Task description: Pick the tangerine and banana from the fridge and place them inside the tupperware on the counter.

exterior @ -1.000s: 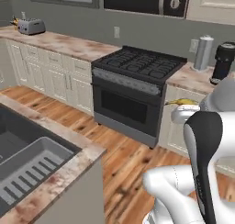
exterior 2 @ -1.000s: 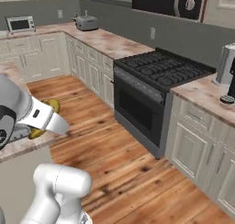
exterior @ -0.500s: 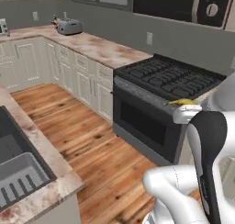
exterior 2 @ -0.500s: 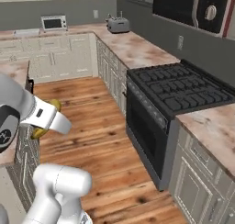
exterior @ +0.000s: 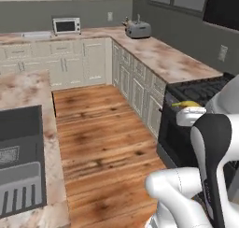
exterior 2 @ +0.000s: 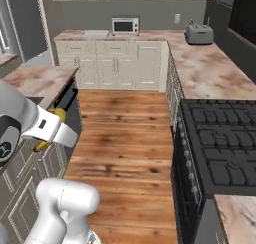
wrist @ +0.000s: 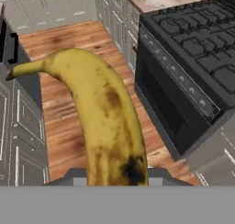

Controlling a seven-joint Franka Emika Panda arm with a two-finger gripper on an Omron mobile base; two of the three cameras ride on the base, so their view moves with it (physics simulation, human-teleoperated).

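My gripper (wrist: 117, 177) is shut on the banana (wrist: 105, 122), a yellow curved fruit with brown spots that rises large in the hand view. It also shows in the hand (exterior: 189, 114) as a yellow tip, the banana (exterior: 186, 103), and beside the white hand (exterior 2: 50, 130) as the banana (exterior 2: 56, 114). The marbled counter (exterior: 168, 59) runs along the right wall and the far wall (exterior 2: 200, 68). A flat pale container, apparently the tupperware (exterior: 35, 34), lies on the far counter left of the microwave, the tupperware (exterior 2: 95, 33). The tangerine is out of view.
A black stove (exterior 2: 220, 148) sits close on the right, also the stove (wrist: 193, 58). A microwave (exterior: 66, 25) and a toaster (exterior: 137, 30) stand on the counter. The island with its sink (exterior: 18, 166) is at the left. Wooden floor (exterior: 102, 129) lies between. A tall dark grey panel (exterior 2: 22, 18) stands far left.
The whole picture has swung as the base turned: the stove slid to the right and the corner counter with microwave and toaster did too. The banana stays in the gripper.
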